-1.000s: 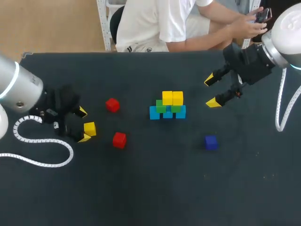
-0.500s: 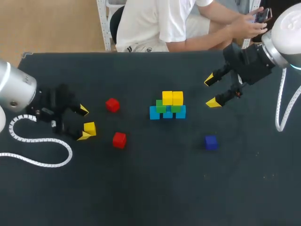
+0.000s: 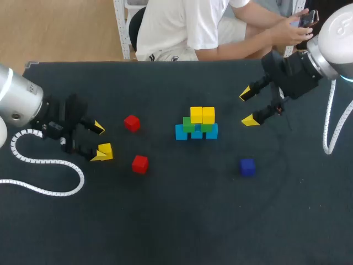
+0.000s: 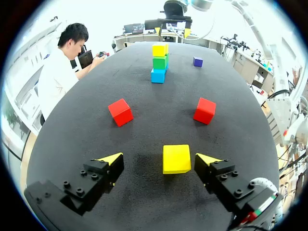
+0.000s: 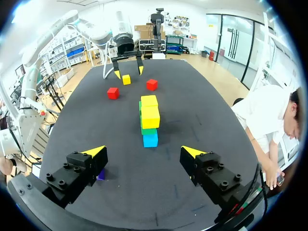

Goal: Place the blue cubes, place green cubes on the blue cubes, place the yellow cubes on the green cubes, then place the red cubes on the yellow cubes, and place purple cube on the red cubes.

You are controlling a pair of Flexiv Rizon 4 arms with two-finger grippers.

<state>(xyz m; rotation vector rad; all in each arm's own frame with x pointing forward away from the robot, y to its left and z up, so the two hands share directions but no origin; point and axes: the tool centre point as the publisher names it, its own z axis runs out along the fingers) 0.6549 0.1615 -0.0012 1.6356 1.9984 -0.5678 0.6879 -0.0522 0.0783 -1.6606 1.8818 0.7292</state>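
A loose yellow cube (image 3: pixel 105 149) (image 4: pixel 176 159) lies on the black table between the fingers of my left gripper (image 3: pixel 99 142) (image 4: pixel 159 159). The gripper is open, and the cube sits closer to one finger. At mid-table stands a stack (image 3: pixel 197 123) (image 5: pixel 149 118): blue cubes below, green ones on them, two yellow cubes (image 3: pixel 202 115) on top. Two red cubes (image 3: pixel 131 122) (image 3: pixel 140 164) lie between the stack and my left gripper. A purple cube (image 3: pixel 247 166) lies apart, nearer the front. My right gripper (image 3: pixel 247 107) (image 5: pixel 144 151) hovers open to the right of the stack, holding nothing.
A white coiled cable (image 3: pixel 44 165) loops over the table's left side under my left arm. Another cable (image 3: pixel 331 132) hangs by my right arm at the right edge. A person sits beyond the far edge, hands off the table.
My left gripper has shifted slightly, so one finger now stands closer to the loose yellow cube, which has not moved. The right arm has kept still.
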